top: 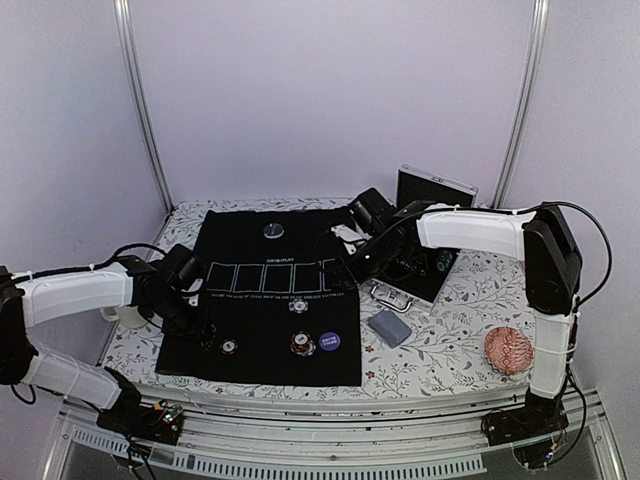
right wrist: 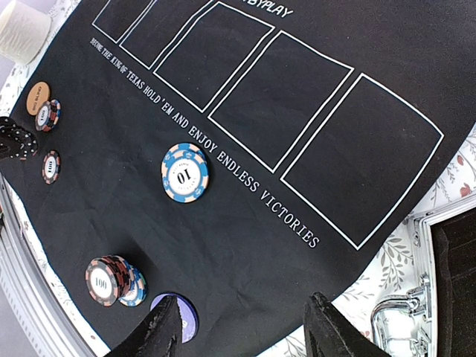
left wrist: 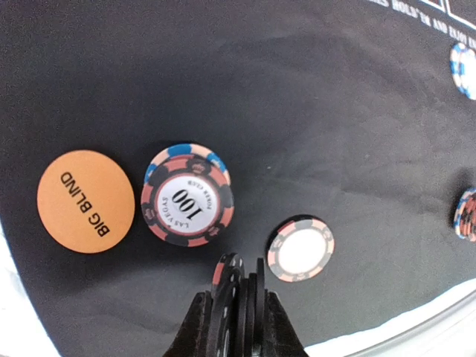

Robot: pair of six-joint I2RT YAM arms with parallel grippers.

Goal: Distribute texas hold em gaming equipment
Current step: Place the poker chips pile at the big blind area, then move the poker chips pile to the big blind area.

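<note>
Left wrist view: the main risk is that the held chips slip or fan apart. Several stand on edge side by side in a narrow grip, and probably only the outer ones bear on the fingers, so a loose inner chip could drop and roll across the mat. A tilted release could also let them strike the 100 stack or the single chip, both near below, and knock them out of place. The left pincer is pressed nearly together, pinching those chips over the mat's near edge, not far from the orange disc. The right pincer stands spread, holding and touching nothing, over the mat's other side by the purple disc
</note>
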